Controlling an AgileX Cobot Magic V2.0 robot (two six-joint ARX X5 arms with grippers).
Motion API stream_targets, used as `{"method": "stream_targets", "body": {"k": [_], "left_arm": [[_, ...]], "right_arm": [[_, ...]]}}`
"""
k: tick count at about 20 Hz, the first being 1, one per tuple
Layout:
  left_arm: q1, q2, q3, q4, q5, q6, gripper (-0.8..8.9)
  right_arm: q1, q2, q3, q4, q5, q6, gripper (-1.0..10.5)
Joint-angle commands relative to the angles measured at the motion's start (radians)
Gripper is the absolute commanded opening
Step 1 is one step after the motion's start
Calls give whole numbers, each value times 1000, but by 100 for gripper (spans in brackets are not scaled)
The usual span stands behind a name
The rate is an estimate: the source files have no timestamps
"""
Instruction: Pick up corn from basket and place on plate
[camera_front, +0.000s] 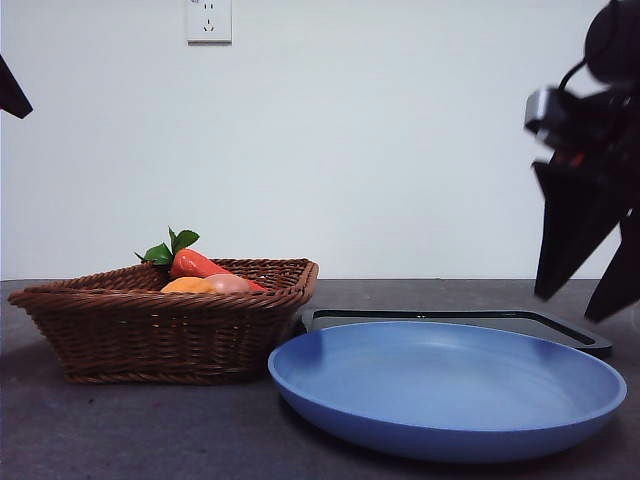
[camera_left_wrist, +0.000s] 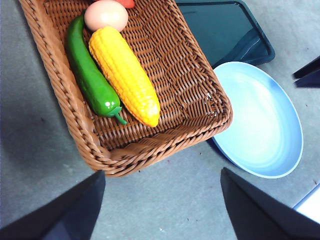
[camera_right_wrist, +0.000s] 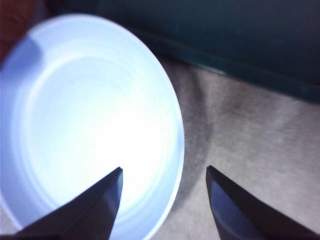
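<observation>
The yellow corn (camera_left_wrist: 125, 75) lies in the brown wicker basket (camera_left_wrist: 200, 75), between a green pepper and the basket's bare floor. Over the basket's rim (camera_front: 150, 300) in the front view of the corn only a yellow-orange bit peeks out. My left gripper (camera_left_wrist: 161, 172) hovers open and empty above the table, just outside the basket's near corner. The blue plate (camera_front: 450, 400) sits right of the basket. Above the plate's (camera_right_wrist: 60, 125) edge hangs my right gripper (camera_right_wrist: 164, 168), open and empty; it shows dark at the right side (camera_front: 572, 305) of the front view.
In the basket also lie a green pepper (camera_left_wrist: 90, 75), a pinkish-tan rounded item (camera_left_wrist: 106, 15) and a red-orange carrot with green leaves (camera_front: 195, 262). A flat black tray (camera_front: 520, 322) lies behind the plate. The left arm shows only as a black tip (camera_front: 12, 95).
</observation>
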Motion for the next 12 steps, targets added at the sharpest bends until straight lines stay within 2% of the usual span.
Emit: {"method": "stream_targets", "body": {"k": [1,6,12], "left_arm": [[-2,7,15,10,6,-2,378],[-2,7,15,10,6,-2,378],[-2,7,15,12,6,-2,378]], "right_arm": [[13,60,15,23,0,5,264],[19,143,15,42,2,2,259],[29,171,14,49,5,-5,74]]}}
